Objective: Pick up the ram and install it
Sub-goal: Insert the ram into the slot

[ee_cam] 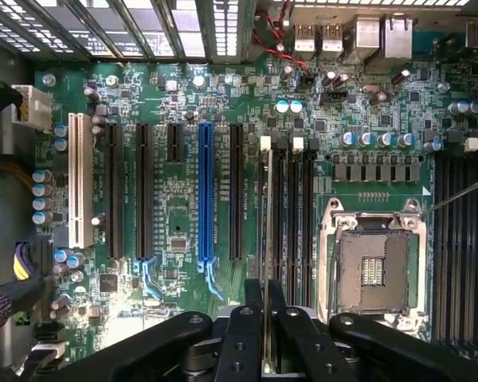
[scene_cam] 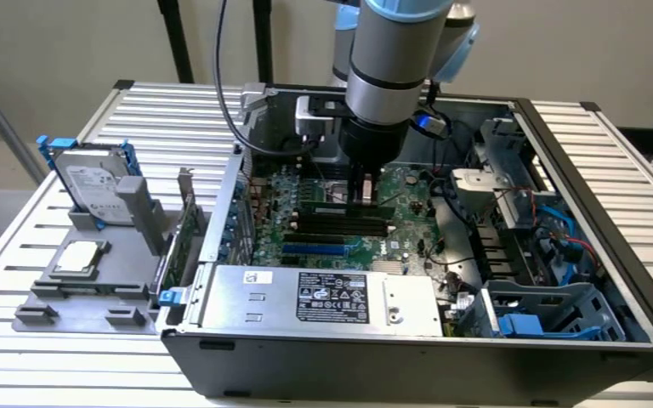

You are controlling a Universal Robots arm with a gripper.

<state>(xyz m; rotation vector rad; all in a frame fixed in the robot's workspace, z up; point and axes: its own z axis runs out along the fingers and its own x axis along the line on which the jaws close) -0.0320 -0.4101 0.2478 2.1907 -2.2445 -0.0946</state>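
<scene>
The wrist view showed the gripper pinched on the ram, seen edge-on as a thin strip right over the black slots beside the socket. The exterior view showed the arm reaching down into the case, hiding part of the board. A drive stood outside, at the exterior view's left.

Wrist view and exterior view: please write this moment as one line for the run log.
gripper: shut on thin green ram stick | position: inside open black computer case, over black memory slots of green motherboard | ram: edge-on, at slots
</scene>
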